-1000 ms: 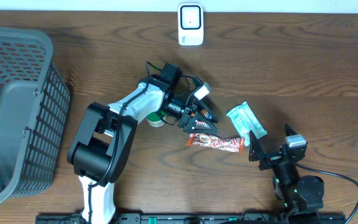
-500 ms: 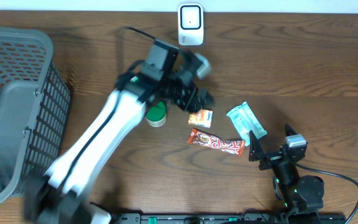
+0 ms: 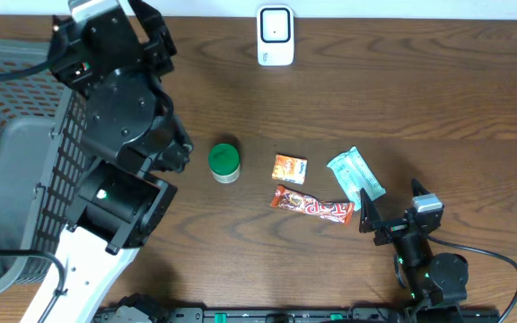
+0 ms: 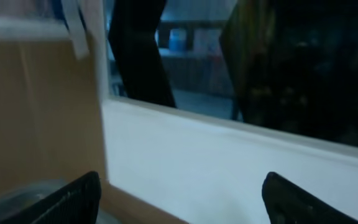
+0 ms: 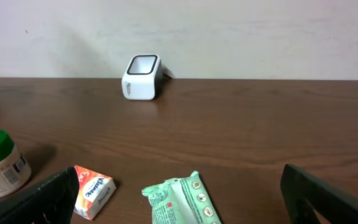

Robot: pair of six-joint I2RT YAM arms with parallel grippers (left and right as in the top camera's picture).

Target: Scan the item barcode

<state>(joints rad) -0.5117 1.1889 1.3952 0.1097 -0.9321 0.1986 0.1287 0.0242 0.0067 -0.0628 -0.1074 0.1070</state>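
We are noting the left claw [image 4: 180,183] spread wide and empty, lifted high above the brown wood-grain bench [image 3: 420,90]. The right claw [image 5: 179,186] is gaping too. The small glossy orange packet [image 3: 289,168] is lying flat between the round green-lidded jar [image 3: 224,162] and the crinkled green pouch [image 3: 355,174], well apart from the boxy white plastic scanner [image 3: 276,35].

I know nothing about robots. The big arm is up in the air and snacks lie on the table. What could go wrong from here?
1. The left gripper, open and empty, is raised high beside the basket; coming down, the arm might clip its rim.
2. The orange packet, red bar and green pack lie close together, so reaching for one could shove the others.
3. They lie flat; a barcode may end up facing away from the scanner.
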